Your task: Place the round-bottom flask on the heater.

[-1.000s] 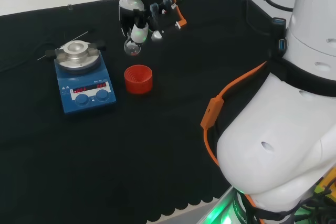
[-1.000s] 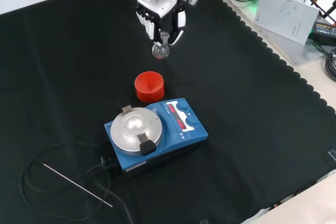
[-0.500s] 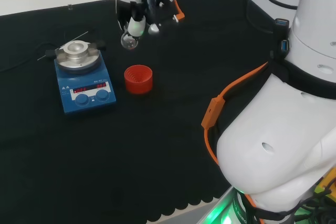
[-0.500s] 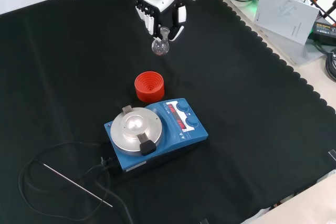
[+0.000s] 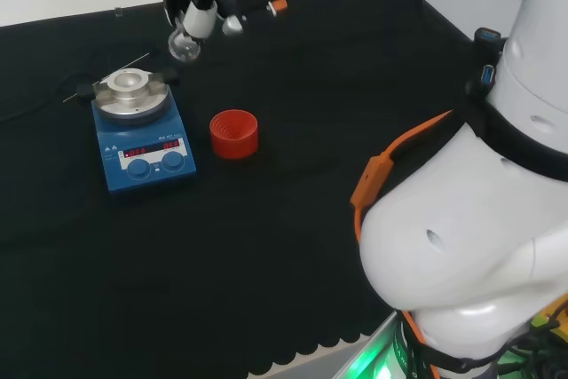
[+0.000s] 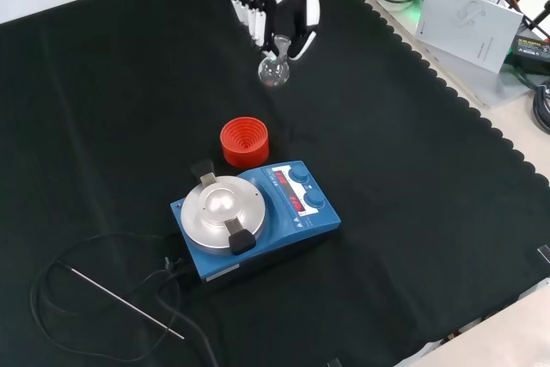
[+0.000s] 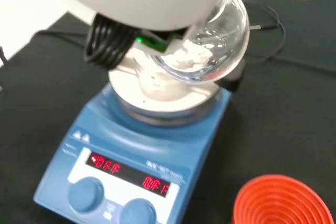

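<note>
High over the black-clothed surface (image 6: 447, 212), the black and white robot hand (image 6: 275, 2) pinches the neck of a small clear glass round-bottom flask (image 6: 273, 70), fingers curled round it so the bulb hangs below, clear of the cloth. In the head view the flask (image 5: 184, 44) sits at about one o'clock from the blue heater with its round silver plate (image 5: 133, 99), near it but not yet above the plate. The wrist view looks past the bulb (image 7: 210, 45) onto the plate, which has a shallow dished centre.

Judging from this, the main risk is a slip: only the narrow neck is held, so a jolt could let the glass swing or drop. A round bottom may also roll off the plate if released away from the dish. The black clamps (image 6: 241, 236) on the plate's rim could catch the bulb on descent. A red ribbed ring stand (image 6: 244, 141) lies at about three o'clock from the heater in the head view, close enough to be clipped by a low path.
</note>
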`<action>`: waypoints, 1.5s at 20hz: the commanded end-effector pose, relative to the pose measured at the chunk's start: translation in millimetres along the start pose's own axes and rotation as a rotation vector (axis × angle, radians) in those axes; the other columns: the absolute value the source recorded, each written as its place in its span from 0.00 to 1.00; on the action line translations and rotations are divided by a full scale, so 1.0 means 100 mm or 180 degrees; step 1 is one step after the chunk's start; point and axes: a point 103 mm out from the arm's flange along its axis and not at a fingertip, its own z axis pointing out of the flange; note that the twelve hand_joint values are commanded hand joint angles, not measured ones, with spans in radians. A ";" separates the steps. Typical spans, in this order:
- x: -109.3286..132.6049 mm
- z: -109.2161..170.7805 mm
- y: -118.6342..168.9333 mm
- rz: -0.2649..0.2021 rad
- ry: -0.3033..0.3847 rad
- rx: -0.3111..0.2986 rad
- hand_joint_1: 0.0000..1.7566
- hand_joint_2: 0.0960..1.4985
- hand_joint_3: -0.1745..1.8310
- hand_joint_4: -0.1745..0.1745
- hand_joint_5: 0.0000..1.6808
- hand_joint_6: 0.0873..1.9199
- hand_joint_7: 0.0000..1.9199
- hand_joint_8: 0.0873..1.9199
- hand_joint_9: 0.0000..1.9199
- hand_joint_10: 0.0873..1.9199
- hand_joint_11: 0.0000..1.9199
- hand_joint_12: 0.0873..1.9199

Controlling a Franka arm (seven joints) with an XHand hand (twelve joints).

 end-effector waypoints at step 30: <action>-0.32 -0.21 0.54 0.0011 0.0145 0.0287 0.76 0.27 0.56 0.00 0.73 0.34 0.76 0.32 0.90 0.14 0.87 0.44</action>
